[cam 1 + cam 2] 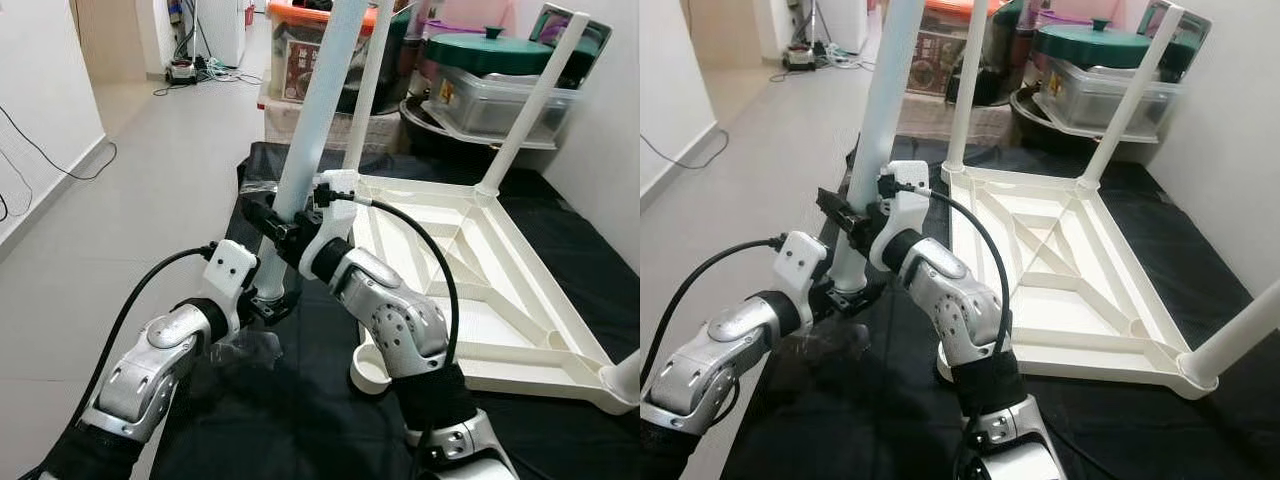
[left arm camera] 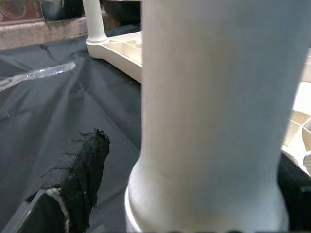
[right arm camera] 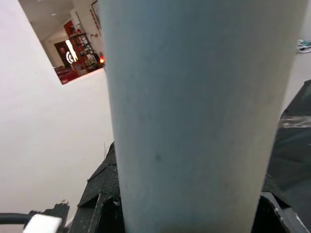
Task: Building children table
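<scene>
- Table leg (image 1: 318,100): a long, pale, smooth tube, standing near upright just beside the upturned tabletop (image 1: 470,270) on the black sheet (image 1: 300,400) spread over a table.
- Right gripper (image 1: 285,225) has its jaws clamped round the leg partway up; left gripper (image 1: 268,300) has its jaws open around the flared foot.
- Leg looks light and stiff but slick, so it may twist in the grasp.
- Low holds near the foot seem best for steering it toward the empty corner socket (image 1: 370,372).
- Three legs already stand in the tabletop.
</scene>
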Robot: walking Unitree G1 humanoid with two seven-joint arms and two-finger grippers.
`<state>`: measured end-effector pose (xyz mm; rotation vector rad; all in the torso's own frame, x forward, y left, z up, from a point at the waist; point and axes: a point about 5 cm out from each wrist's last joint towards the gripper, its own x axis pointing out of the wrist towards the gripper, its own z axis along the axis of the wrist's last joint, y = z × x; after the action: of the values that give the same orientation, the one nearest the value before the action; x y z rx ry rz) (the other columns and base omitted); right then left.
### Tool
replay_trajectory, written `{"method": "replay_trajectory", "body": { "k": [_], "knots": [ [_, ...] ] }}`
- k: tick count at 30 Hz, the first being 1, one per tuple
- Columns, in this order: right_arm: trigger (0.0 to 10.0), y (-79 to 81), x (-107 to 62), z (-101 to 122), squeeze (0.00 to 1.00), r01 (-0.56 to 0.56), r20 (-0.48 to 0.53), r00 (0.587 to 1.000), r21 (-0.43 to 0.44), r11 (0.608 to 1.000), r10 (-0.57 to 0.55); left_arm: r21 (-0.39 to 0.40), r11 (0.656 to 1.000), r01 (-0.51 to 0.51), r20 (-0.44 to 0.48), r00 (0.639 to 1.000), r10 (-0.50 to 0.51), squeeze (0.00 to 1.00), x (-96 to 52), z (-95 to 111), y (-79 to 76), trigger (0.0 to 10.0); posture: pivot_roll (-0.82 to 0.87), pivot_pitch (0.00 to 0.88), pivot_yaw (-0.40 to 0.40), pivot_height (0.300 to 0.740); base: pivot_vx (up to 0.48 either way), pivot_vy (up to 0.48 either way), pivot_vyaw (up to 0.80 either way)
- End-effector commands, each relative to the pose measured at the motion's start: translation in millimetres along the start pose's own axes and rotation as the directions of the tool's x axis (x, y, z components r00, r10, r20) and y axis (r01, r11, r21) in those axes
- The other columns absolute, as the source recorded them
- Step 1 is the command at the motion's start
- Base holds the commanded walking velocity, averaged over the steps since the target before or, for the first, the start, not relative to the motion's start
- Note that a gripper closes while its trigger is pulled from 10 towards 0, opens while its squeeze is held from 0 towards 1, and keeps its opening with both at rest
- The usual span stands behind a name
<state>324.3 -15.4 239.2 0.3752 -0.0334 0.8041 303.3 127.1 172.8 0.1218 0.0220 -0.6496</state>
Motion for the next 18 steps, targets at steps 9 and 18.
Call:
{"method": "replay_trajectory", "body": {
  "k": [9, 18],
  "knots": [
    [10.0, 5.9, -0.8, -1.5, 0.00, -0.029, -0.008, 1.000, 0.011, 1.000, 0.030, -0.010, 0.997, 0.078, 0.012, 0.997, -0.078, 0.00, 4.7, -4.4, -13.0, 0.0, 0.06, 0.000, -0.094, 0.740, 0.000, 0.000, 0.00],
    [10.0, 4.8, -3.5, 3.1, 1.00, -0.067, 0.002, 0.998, 0.005, 0.998, 0.067, 0.025, 0.984, 0.176, -0.020, 0.984, -0.176, 0.00, -3.9, -6.9, -23.2, 0.0, 0.08, 0.000, -0.104, 0.740, 0.000, 0.000, 0.00]
  ]
}}
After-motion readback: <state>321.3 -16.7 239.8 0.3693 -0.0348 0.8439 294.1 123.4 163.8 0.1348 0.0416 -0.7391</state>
